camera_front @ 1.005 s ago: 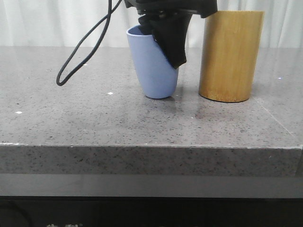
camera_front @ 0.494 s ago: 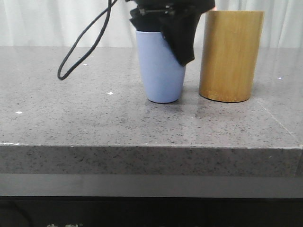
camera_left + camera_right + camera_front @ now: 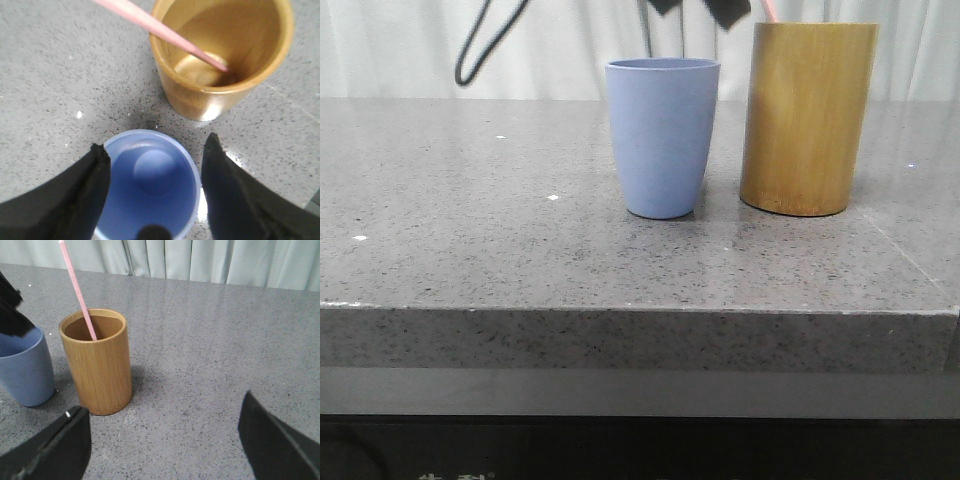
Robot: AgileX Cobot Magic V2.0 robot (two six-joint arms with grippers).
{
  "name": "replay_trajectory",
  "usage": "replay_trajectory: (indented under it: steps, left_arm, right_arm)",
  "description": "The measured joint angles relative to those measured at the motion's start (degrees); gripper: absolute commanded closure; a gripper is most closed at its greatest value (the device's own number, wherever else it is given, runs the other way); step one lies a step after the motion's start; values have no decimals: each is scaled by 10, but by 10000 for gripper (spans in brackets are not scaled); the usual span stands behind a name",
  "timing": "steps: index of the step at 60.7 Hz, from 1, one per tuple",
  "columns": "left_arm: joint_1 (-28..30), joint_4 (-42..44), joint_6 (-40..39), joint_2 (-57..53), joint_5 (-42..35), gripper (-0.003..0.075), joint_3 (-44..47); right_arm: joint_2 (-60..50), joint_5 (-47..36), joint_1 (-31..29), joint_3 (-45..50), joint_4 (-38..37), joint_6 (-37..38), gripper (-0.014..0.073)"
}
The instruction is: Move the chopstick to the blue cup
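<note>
The blue cup [image 3: 662,135] stands upright and empty on the grey table, just left of the bamboo holder [image 3: 807,118]. A pink chopstick [image 3: 77,290] leans inside the holder; only its tip [image 3: 772,10] shows in the front view. My left gripper [image 3: 698,6] is open and empty, raised just above the cup. In the left wrist view the left gripper [image 3: 156,145] has its fingers either side of the cup [image 3: 150,185], with the chopstick [image 3: 160,30] in the holder [image 3: 220,55] beyond. My right gripper [image 3: 165,440] is open and empty, apart from the holder [image 3: 97,362] and cup [image 3: 25,370].
A black cable [image 3: 485,40] hangs from the left arm, above the table to the left of the cup. The speckled grey table [image 3: 520,250] ends at a front edge [image 3: 640,312]. White curtains [image 3: 200,260] hang behind.
The cup was tilted in my left gripper, then was set upright a little to the right. The left gripper has let go and risen above it.
</note>
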Motion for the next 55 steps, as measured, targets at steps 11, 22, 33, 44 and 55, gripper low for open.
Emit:
replay_trajectory:
  steps: [11, 22, 33, 44, 55]
  left_arm:
    - [29, 0, 0, -52, 1, 584, -2]
    - [103, 9, -20, -77, 2, 739, -3]
    - [172, 11, -51, -108, 3, 739, 25]
    - [249, 11, -72, -190, 3, 739, 117]
    - [334, 13, -87, -302, -31, 739, 258]
  right_arm:
    - [0, 1, 0, 0, 0, 0, -17]
    - [0, 2, 0, 0, 0, 0, -17]
    - [0, 2, 0, 0, 0, 0, -17]
    - [0, 2, 0, 0, 0, 0, -17]
    - [0, 0, 0, 0, 0, 0, -17]
